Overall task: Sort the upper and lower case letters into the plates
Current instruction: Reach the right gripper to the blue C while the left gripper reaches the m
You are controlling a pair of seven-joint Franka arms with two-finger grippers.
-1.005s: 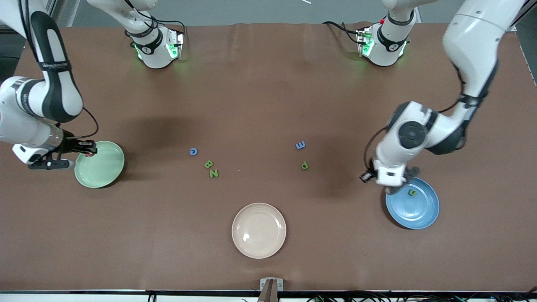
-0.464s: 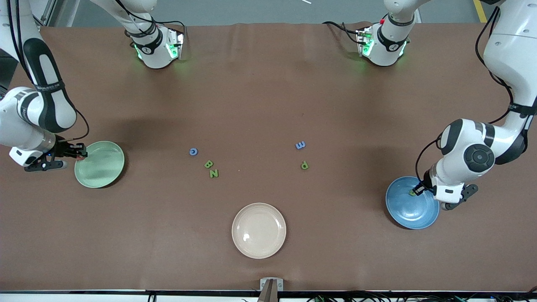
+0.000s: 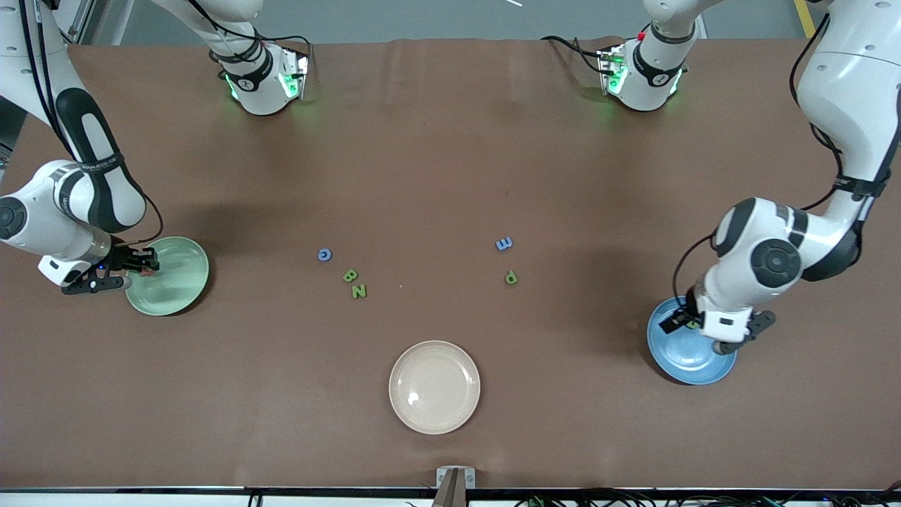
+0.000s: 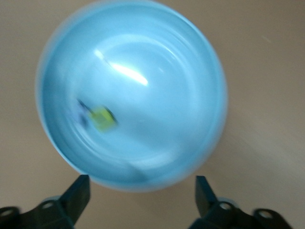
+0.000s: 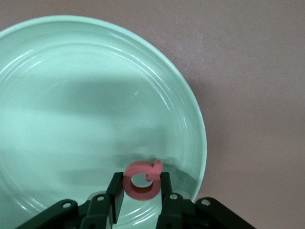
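Right gripper [image 5: 139, 191] clamps a pink letter [image 5: 141, 180], jaws shut on it from both sides, and hangs over the rim of the mint green plate [image 3: 176, 282] at the right arm's end of the table; the letter reads like a lower-case "a" or "e", but I cannot tell which. Left gripper [image 4: 142, 191] stands with jaws wide apart, holding nothing, over the edge of the blue plate [image 3: 686, 355] at the left arm's end; a small yellow-green letter [image 4: 103, 118] lies in that plate with a dark smudge just beside it, too blurred to read. Loose on the brown table [image 3: 450, 141] between the plates: a blue "c"-shaped letter [image 3: 324, 255], a green "B" [image 3: 350, 276] and a green "N" [image 3: 359, 291] close together, then toward the left arm's end a blue "E" [image 3: 504, 244], seen reversed, and a green "P" [image 3: 512, 278] nearer the front camera. A cream plate [image 3: 434, 386], empty, sits nearest the camera. Risks, by my judgement: the pink letter is held right at the plate's rim, so a release here could tip it off onto the table, and the thin piece might cling to one finger pad as the jaws part. No brand or label is legible besides the letters.
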